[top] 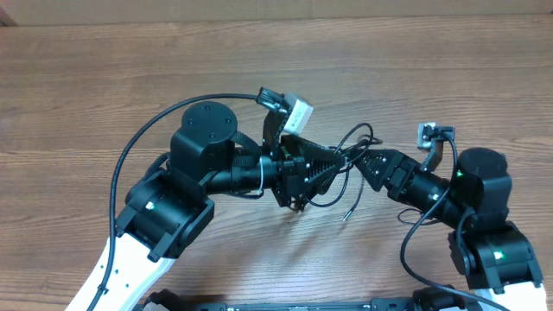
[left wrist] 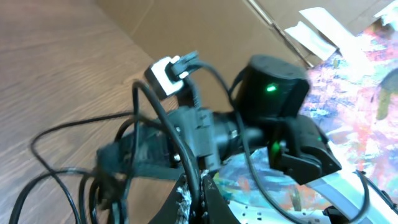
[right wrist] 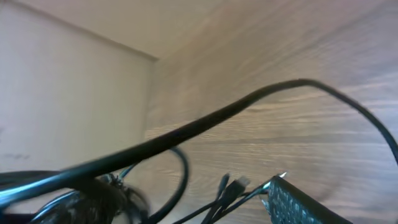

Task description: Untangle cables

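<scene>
The cables [top: 348,161] are thin black strands, looped and tangled between my two grippers at the table's middle. One loose end with a silver tip [top: 346,216] hangs toward the front. My left gripper [top: 301,173] is shut on a black cable strand [left wrist: 200,186] between its jaws [left wrist: 200,202], with more loops [left wrist: 74,186] to its right. My right gripper [top: 367,164] faces the tangle from the right. In the right wrist view both its fingers show, set wide of centre, with plug tips [right wrist: 235,183] between them and cable partly over the left one.
The wooden table [top: 104,86] runs back to a cardboard wall [right wrist: 62,93]. A white and grey connector block [top: 294,108] sits on the left arm's wrist. The right arm's thick cable [top: 415,233] loops at the front right. The right arm's body [left wrist: 273,106] fills the left wrist view.
</scene>
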